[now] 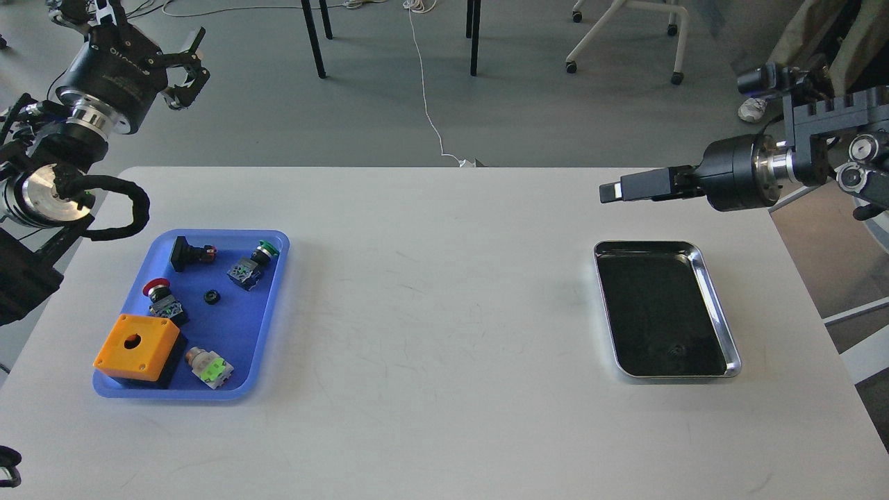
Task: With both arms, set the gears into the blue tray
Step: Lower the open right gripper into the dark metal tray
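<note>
Now, as seen from the head:
Left gripper [186, 69]: raised above the floor beyond the table's far left corner, fingers spread apart, holding nothing.
Right gripper [611, 192]: reaches in from the right over the table's far edge, pointing left; seen edge-on and dark, so whether its fingers are apart or together cannot be told; nothing visible in it.
Blue tray [272, 305]: on the white table [430, 312], below and slightly right of the left gripper, well apart from it.
Gear [212, 297]: one small black toothed wheel on the blue tray's floor, about its middle, far below the left gripper.
Second gear [675, 351]: a faint round toothed shape in the silver tray, near its closest end; dark on dark, hard to make out.
Silver tray [722, 319]: below the right gripper and a little to its right, apart from it.
Orange box [137, 347]: near left corner of the blue tray.
Red button [158, 292]: just beyond the box, left of the gear.
Green button [253, 262]: beyond and right of the gear.
</note>
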`<act>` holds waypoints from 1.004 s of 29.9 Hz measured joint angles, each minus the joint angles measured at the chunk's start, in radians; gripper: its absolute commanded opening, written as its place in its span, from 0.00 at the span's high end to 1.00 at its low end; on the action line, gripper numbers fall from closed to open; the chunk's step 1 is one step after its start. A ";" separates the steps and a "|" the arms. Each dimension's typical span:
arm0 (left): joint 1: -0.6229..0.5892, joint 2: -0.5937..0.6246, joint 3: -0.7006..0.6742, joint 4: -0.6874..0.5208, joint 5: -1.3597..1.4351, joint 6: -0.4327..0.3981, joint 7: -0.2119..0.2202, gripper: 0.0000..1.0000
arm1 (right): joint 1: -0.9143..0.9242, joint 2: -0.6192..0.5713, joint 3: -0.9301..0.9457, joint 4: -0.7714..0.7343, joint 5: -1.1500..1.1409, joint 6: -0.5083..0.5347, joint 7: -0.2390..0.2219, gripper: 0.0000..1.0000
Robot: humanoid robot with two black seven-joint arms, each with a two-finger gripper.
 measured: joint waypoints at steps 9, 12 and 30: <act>0.002 0.001 -0.013 0.000 0.000 -0.002 0.001 0.02 | 0.001 0.038 -0.185 0.041 -0.259 0.000 0.000 0.02; 0.006 0.000 -0.014 0.000 0.000 -0.002 0.001 0.02 | -0.004 0.050 -0.214 0.039 -0.298 0.000 -0.001 0.02; 0.029 0.001 -0.016 -0.003 0.000 -0.009 0.000 0.02 | -0.106 0.089 -0.259 -0.042 -0.328 -0.014 0.000 0.26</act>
